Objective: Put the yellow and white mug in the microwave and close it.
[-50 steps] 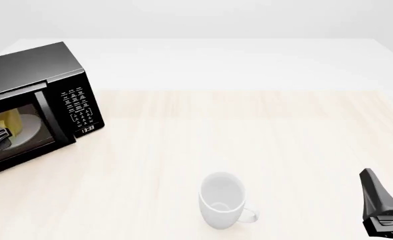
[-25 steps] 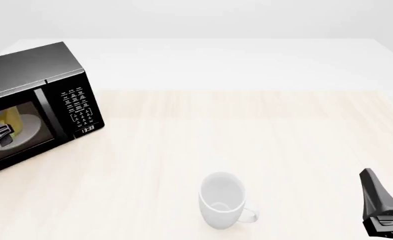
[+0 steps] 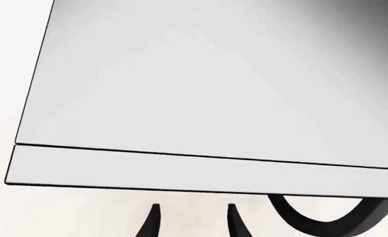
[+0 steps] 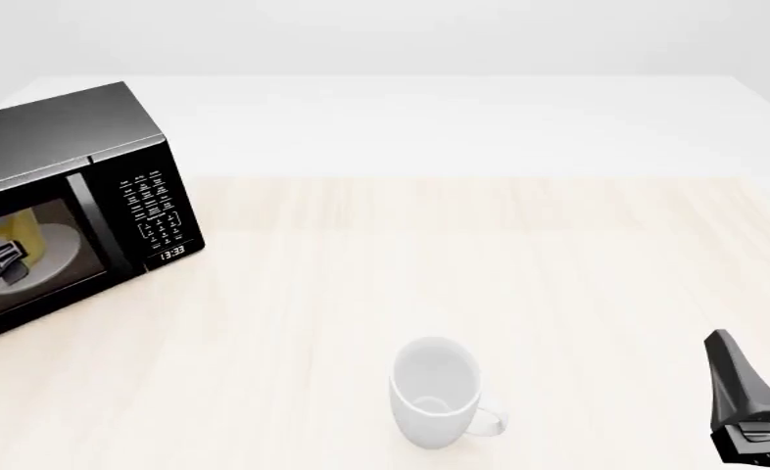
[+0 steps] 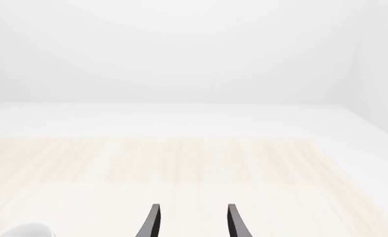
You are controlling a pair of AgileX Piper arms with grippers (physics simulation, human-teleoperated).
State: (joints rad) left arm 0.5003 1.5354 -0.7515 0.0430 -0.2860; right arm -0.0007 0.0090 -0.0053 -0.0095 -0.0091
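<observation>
The black microwave (image 4: pixel 111 176) stands at the table's far left with its windowed door shut or nearly shut against the body. Through the window I see the yellow and white mug (image 4: pixel 24 235) inside, on the round white plate (image 4: pixel 59 247). My left gripper (image 4: pixel 12 262) hovers right in front of the door window. In the left wrist view its fingers (image 3: pixel 152 223) stand apart with nothing between them, close to a flat grey face of the microwave (image 3: pixel 207 98). My right gripper (image 4: pixel 755 397) rests open at the near right, holding nothing.
An all-white mug (image 4: pixel 434 394) stands upright near the front middle of the table, handle to the right; its rim shows in the right wrist view (image 5: pixel 22 231). The microwave keypad (image 4: pixel 153 211) and clock face the table's centre.
The microwave door swung from slightly ajar to flush against the body. My left gripper shifted a little toward the door. The right arm stayed still.
</observation>
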